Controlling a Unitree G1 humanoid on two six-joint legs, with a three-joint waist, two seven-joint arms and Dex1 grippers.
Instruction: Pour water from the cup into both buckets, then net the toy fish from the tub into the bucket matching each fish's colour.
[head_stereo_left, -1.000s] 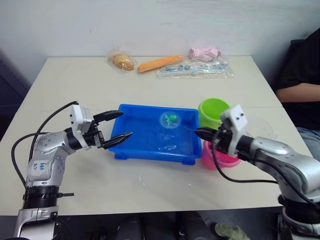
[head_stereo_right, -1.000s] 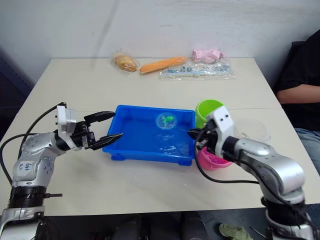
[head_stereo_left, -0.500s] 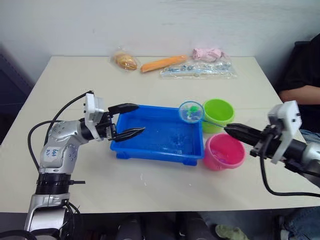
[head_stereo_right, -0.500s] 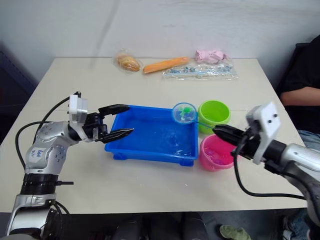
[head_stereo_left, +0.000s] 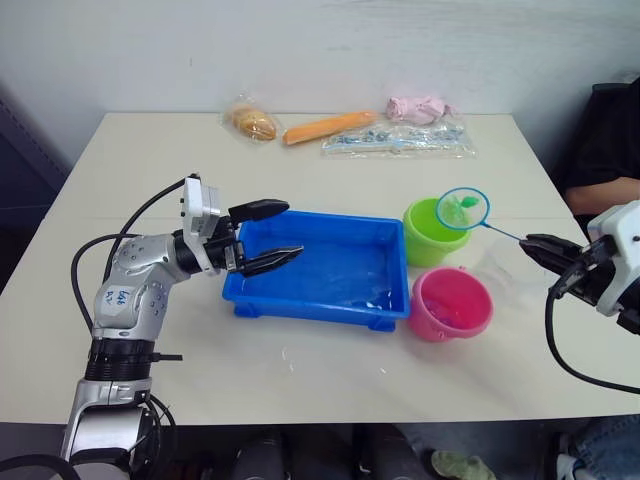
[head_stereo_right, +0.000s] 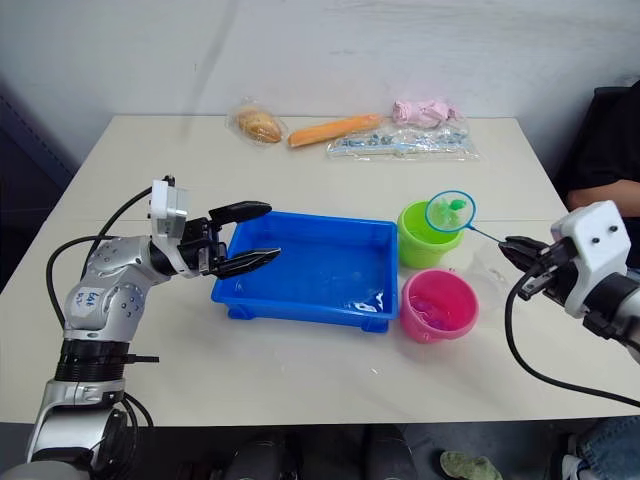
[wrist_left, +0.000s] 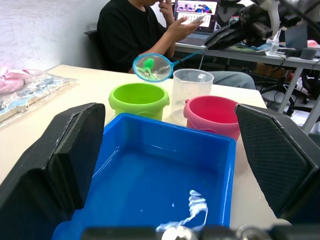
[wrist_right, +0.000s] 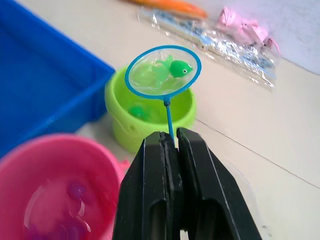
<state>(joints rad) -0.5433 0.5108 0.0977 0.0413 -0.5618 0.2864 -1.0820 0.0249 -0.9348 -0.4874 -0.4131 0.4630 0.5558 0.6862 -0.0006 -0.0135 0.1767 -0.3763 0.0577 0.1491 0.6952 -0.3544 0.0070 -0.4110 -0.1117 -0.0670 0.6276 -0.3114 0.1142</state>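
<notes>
The right claw (wrist_right: 169, 145) is clamped on the handle of the net (wrist_right: 163, 71). The hoop is held in the air above the green bucket (head_stereo_left: 432, 231) and carries one green fish (wrist_right: 178, 68). A second green fish (wrist_right: 136, 111) lies inside that bucket. The pink bucket (head_stereo_left: 451, 302) stands just beside the green one, nearer the robot, and holds water with small purple pieces at the bottom. The cup (wrist_left: 192, 93) stands next to both buckets. The tub (head_stereo_left: 322, 270) lies on the bench (head_stereo_left: 170, 170) to the left of the buckets. The left claw (head_stereo_left: 268, 235) hovers at the tub's left end, fingers apart, holding nothing.
</notes>
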